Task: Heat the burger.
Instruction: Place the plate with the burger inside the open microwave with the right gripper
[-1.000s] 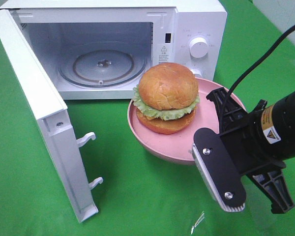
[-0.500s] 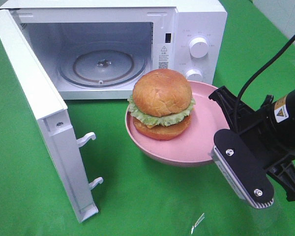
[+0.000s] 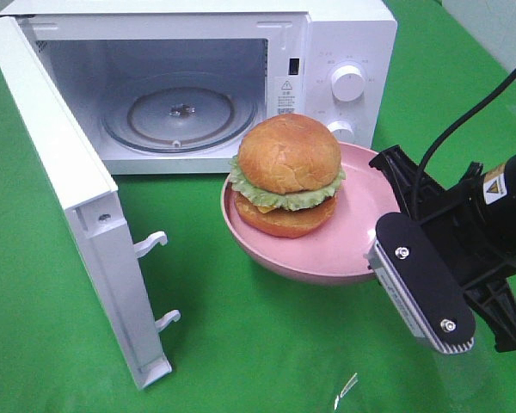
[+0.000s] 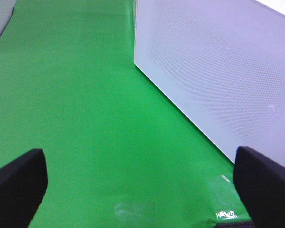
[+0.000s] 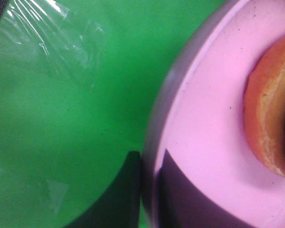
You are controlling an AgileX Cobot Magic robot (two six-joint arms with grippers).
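The right pincer is closed tight on the rim of the pink plate, one finger under the outer edge and one on the inner face. Gripping the rim rather than the food looks like a way to move everything without squashing the bun. The burger sits on the plate just ahead of this pincer, toward the far side of the dish and not touching the fingers. The plate tilts a little and casts a shadow on the green desk, so it seems to be raised off it.

Beyond the plate, the microwave stands with its door swung wide, giving a clear way in. Its glass turntable is bare, so the burger is not yet inside.

The left pincer is spread wide and holds nothing. It hangs over the desk with the door's outer face just ahead of it.
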